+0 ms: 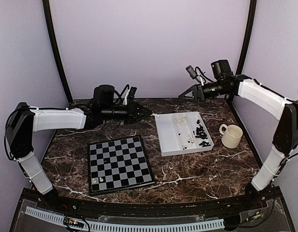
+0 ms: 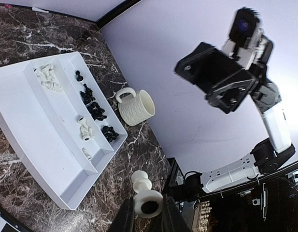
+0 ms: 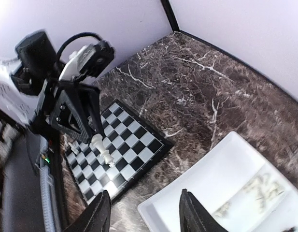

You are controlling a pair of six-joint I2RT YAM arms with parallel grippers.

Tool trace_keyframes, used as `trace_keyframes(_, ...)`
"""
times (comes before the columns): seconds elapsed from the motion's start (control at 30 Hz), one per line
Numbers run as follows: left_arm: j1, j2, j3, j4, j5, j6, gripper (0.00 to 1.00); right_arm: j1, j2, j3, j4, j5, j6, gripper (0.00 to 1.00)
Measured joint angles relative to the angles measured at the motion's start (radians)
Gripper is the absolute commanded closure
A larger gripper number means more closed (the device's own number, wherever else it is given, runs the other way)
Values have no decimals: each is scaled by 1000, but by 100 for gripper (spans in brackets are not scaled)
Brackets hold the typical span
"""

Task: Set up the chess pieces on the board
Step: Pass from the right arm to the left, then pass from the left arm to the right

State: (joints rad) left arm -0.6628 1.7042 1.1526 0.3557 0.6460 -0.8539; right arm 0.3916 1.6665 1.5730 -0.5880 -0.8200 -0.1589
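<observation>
From above, a dark marble bench (image 1: 211, 164) is carrying a chequered board (image 1: 120, 164) at the front left. A white three-part tray (image 1: 170, 140) is lying further back to its right, and a ribbed mug (image 1: 231, 136) is standing beside the tray. Only two small white pieces (image 1: 97, 180) are standing on the board, in its near left corner; every other square is showing bare. Most of the chess pieces (image 1: 199, 133), white and black, are lying in the tray's two right-hand parts. The left claw (image 1: 145, 112) is hovering behind the board, and the right claw (image 1: 188, 93) is hanging high behind the tray.

From the left wrist, the left claw is pinching a white piece (image 2: 146, 197) between its fingers, base toward the camera, above the bench near the tray's corner.

From the right wrist, the right claw is standing wide apart and gripping nothing, above the tray's edge. The other claw and its white piece are showing in front of the board from this angle.

The job is looking barely begun: one piece is in hand, and nearly the whole set is waiting in the tray.
</observation>
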Motion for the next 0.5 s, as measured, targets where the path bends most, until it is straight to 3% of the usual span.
trace_keyframes(0.13, 0, -9, -23, 100, -14, -27, 92, -53, 27, -162, 257, -172, 324, 44)
trace_keyframes(0.37, 0, -8, -30, 242, -40, -79, 93, -22, 115, -371, 883, -351, 966, 38)
trace_keyframes(0.5, 0, -4, -30, 283, -43, -102, 93, -2, 131, -380, 1085, -381, 1148, 38)
